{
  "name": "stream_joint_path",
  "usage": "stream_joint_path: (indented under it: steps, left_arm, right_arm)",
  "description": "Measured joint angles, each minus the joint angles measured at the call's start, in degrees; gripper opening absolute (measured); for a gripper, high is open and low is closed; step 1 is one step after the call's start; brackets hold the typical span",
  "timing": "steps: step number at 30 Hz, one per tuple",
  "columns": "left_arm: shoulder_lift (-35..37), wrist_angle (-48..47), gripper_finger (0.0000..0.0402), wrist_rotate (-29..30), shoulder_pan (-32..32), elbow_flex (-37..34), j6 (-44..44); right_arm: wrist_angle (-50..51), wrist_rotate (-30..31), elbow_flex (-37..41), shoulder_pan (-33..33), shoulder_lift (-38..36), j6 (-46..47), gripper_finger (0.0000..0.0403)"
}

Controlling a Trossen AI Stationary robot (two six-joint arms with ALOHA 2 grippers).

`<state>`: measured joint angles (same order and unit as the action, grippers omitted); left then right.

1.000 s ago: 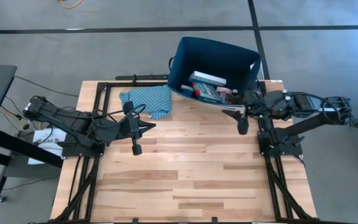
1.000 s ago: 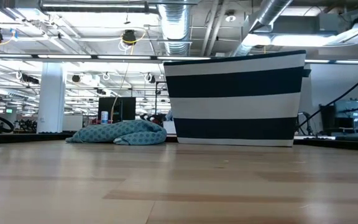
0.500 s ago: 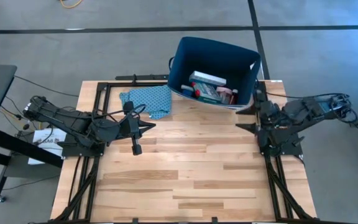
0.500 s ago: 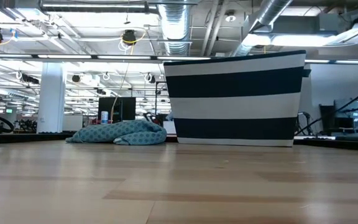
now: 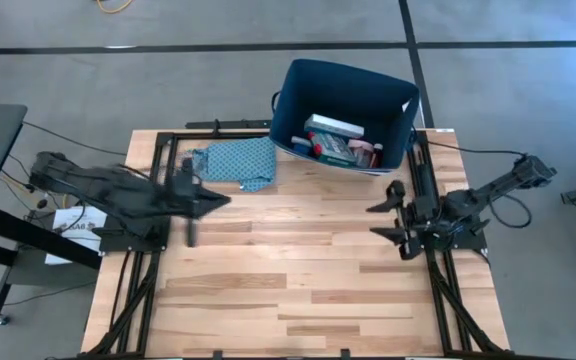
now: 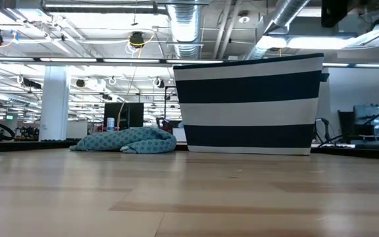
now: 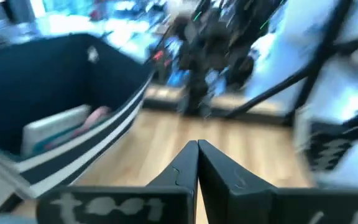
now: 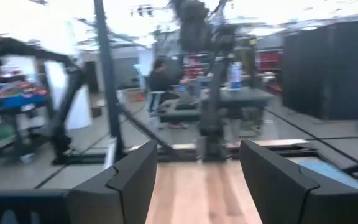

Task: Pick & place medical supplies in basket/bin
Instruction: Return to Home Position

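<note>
Medical supplies [image 5: 336, 140] lie together inside the large dark navy-blue rectangular plastic bin [image 5: 298, 95], which stands at the far edge of the light wooden surface [image 5: 298, 285], more toward the side of the right arm. Among them I can see a flat white-topped box [image 5: 334, 127], a green packet [image 5: 336, 150] and a small pink piece [image 5: 366, 150]; the other items are too small to tell. In the low view the outer wall of the bin [image 6: 249, 105] shows navy and white bands. A crumpled teal patterned cloth [image 5: 236, 160] lies on the surface just beside the bin, on the side of the left arm; whether the two touch I cannot tell. The left gripper [image 5: 213, 199] is over the left part of the surface, near this cloth, and it points across to the right arm. In the left wrist view its fingers are pressed together into one tip [image 7: 197, 146], with nothing between them. The right gripper [image 5: 373, 220] is at the right edge of the surface, apart from the bin. Its fingers stand wide apart and hold nothing, as the right wrist view [image 8: 197, 163] also shows.
</note>
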<state>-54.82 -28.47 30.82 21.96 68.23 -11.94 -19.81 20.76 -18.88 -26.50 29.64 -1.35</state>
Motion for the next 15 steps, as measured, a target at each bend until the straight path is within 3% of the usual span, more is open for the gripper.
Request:
stream_joint_path:
  steps: [3, 7, 11, 15]
  left_arm:
    - [6.37, -0.5, 0.0, -1.33, 1.15, -0.16, -0.22]
    - [13.3, -0.64, 0.0, -1.51, 2.09, -4.17, 2.16]
    - [19.71, 2.94, 0.0, -3.66, 2.07, -13.61, 1.56]
    - [27.62, 13.7, 0.0, -6.57, 2.09, -24.44, 4.79]
  right_arm:
    - [-5.57, -4.02, 5.46, -0.02, -1.5, -0.06, 0.0221]
    - [-10.77, -4.6, 10.37, 0.0, -5.02, -0.64, 0.0221]
    - [-11.93, -4.42, 13.89, 0.0, -10.05, -0.63, 0.0221]
    - [-11.98, -4.42, 17.06, 0.0, -14.58, -0.65, 0.022]
